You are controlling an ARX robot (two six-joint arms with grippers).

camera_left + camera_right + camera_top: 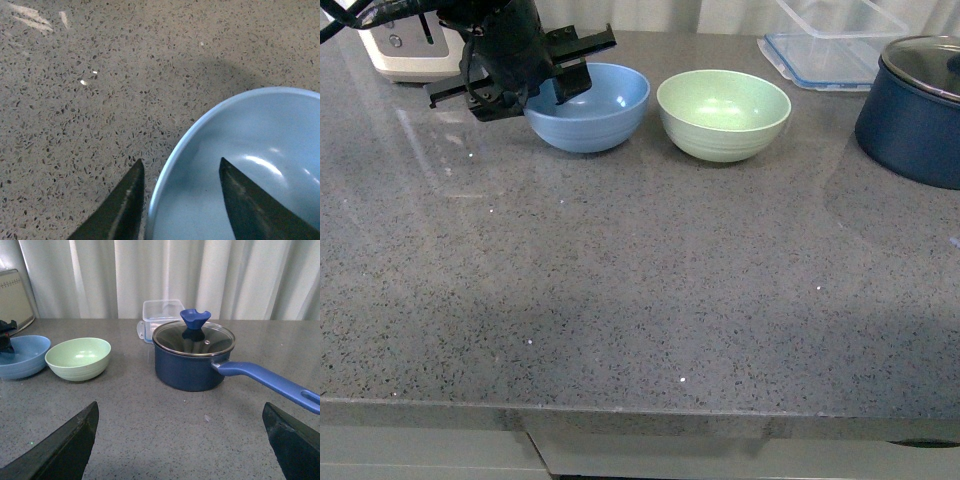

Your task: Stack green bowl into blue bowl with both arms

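Pale mint-green round plastic bowl [723,115]: upright on grey speckled stone countertop [620,300], empty, outside both sets of jaws, well ahead of the right ones. Just beside it, apparently not touching: light sky-blue round matte bowl [595,110], also upright and empty. Black left gripper [180,161]: jaws apart, straddling the blue bowl's rim on the side away from the green bowl, one finger [247,200] inside, the other outside; contact with rim not discernible. Black right gripper [180,407]: jaws wide apart, nothing between them, above bare countertop. Ahead of right jaws: dark navy saucepan with glass lid [192,357]; beyond it, clear plastic container [160,310].
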